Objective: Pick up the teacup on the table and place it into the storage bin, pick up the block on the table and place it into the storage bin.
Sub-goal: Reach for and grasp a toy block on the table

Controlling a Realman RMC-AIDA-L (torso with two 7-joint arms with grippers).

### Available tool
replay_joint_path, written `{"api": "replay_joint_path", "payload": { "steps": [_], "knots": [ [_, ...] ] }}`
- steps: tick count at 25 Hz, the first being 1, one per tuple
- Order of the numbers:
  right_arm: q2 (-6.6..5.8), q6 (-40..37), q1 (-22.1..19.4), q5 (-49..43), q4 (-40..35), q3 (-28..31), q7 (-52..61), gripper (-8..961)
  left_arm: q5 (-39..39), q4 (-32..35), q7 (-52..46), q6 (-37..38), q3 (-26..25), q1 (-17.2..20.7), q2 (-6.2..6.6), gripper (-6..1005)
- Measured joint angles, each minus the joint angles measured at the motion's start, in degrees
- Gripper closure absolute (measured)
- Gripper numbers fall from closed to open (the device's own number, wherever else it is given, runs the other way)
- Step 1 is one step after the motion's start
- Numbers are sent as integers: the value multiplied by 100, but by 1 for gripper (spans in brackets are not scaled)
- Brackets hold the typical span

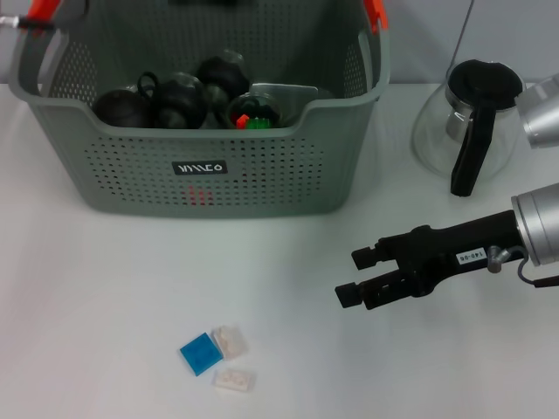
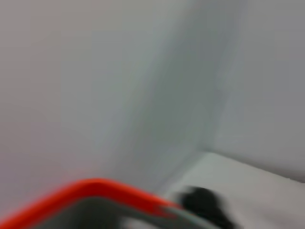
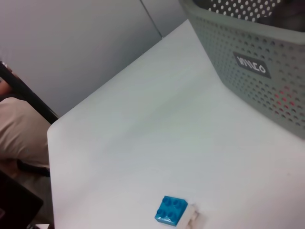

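Note:
The grey-green storage bin stands at the back left, with orange-red handle tops and a black label. It also shows in the right wrist view. Several dark round vessels lie inside it. No teacup shows on the table. A blue block lies near the front edge, touching a white block; another white block lies beside them. The blue block also shows in the right wrist view. My right gripper is open and empty, low over the table to the right of the blocks. My left gripper is out of view.
A glass jug with a black handle stands at the back right, behind my right arm. The left wrist view shows the bin's orange-red handle top, blurred, and a wall. The table's left edge shows in the right wrist view.

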Motion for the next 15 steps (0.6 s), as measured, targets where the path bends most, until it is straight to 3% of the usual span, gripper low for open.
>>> {"api": "replay_joint_path", "payload": {
  "steps": [3,6,11,15],
  "knots": [
    [-12,9,1,-1,3,0,2,23,-252,614,492,1481,61,280,-132,78],
    [-18,13,7,-2,4,16,9,23,44,1202,789,2477,402,579,-293,79],
    [-23,96,9,-2,13,8,36,23,1444,1856,1010,2509,1313,1003,-651,79],
    [-17,110,9,-2,15,3,87,22,2669,1836,955,2268,2067,1083,-948,80]
  ]
}}
